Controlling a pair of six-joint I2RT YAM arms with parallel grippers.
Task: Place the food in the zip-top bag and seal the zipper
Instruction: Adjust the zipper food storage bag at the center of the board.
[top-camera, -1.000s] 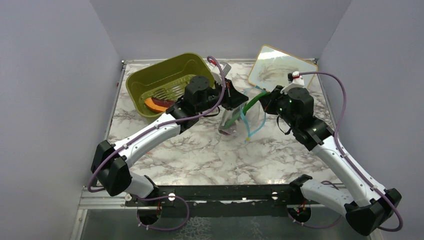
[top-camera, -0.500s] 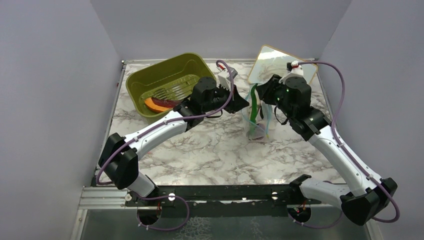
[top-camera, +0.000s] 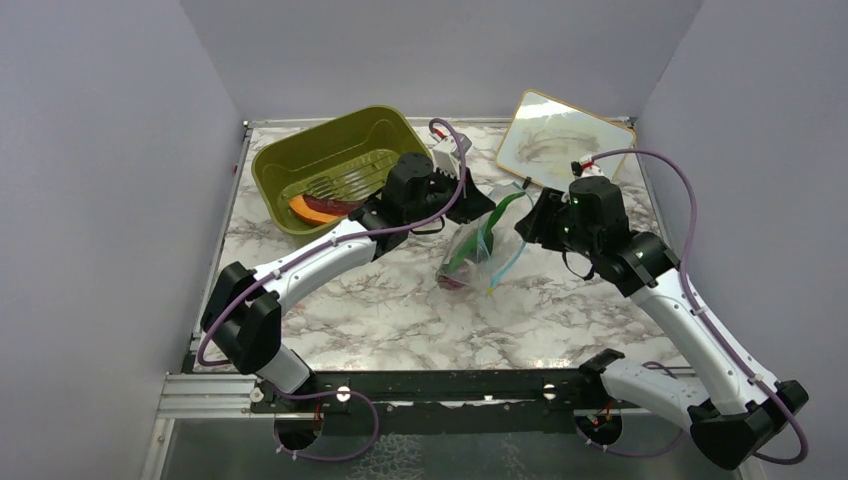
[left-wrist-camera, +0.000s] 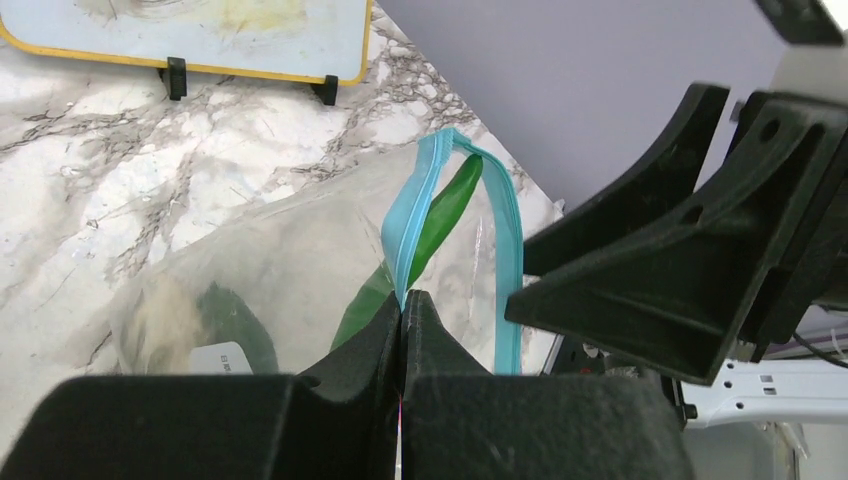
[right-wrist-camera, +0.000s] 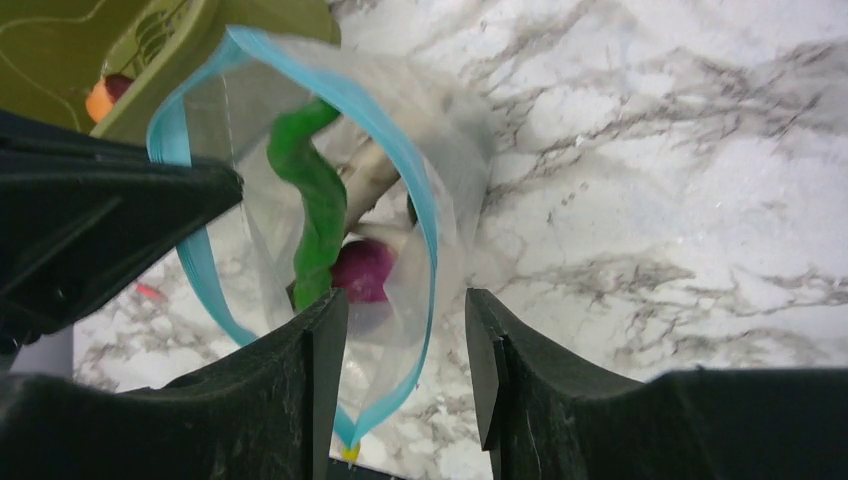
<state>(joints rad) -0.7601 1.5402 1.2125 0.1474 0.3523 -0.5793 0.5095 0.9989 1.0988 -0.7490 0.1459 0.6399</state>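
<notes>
Plastic this thin makes the small see-through zip-top bag very light, soft and floppy, I think, and slippery too. It hangs over the middle of the marble table. I cannot tell if its bottom touches the top.

The light blue zipper strip along its mouth looks a bit thicker than the rest, so that seems the best place to hold. The left pincer is squeezed tight on that strip at one side. The right pincer has its fingers spread apart near the mouth of the bag, and it holds nothing.

Inside the bag are a long bendy green vegetable, a round pink-purple onion and a white piece. These toys look light and hard. They could slide out if the bag tips.

The long orange and dark red hot-dog piece lies in the olive-green plastic tub, not yet bagged.

A small white label shows through the bag, but its writing is too small to read. No brand shows anywhere.
</notes>
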